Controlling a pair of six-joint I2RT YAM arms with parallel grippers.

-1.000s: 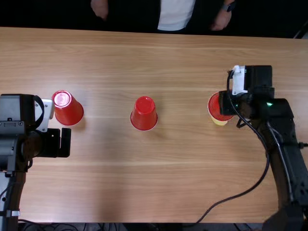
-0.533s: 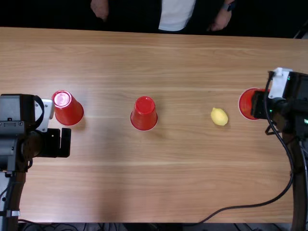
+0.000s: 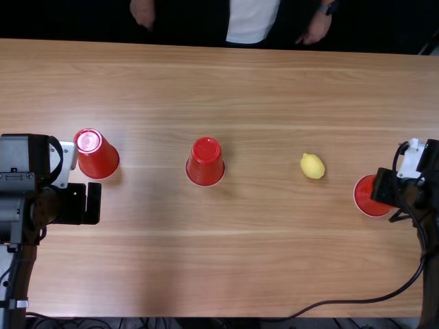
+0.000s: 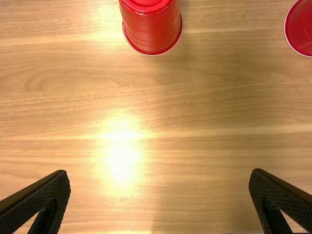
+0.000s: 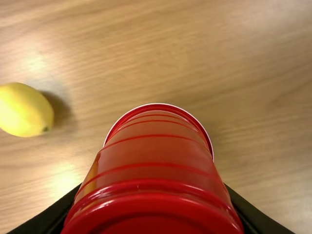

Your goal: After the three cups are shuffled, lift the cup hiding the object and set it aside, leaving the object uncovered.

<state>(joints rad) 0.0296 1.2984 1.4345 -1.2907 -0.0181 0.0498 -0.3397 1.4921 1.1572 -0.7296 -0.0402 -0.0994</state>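
Your right gripper (image 5: pixel 153 222) is clamped on the held red cup (image 3: pixel 372 196), one finger on each flank. That cup hangs right of the lemon (image 3: pixel 312 166) and slightly toward the near edge, apart from it; its long axis runs away from the wrist, mouth outward. Whether its rim touches the wooden table (image 3: pixel 274 260) I cannot tell.

The coming move, as I judge it, turns on that gap: the lemon lies uncovered to the left of the jaws, so set the cup down where it is or farther right, never back toward the fruit. The right arm is the nearer one. Your left gripper (image 4: pixel 158 174) is spread wide and empty, far left of the lemon, near the left red cup (image 3: pixel 96 153).

Count: three red cups, one held; the middle red cup (image 3: pixel 205 162) and the left one stand upside down, both left of the lemon; one lemon; two grippers.
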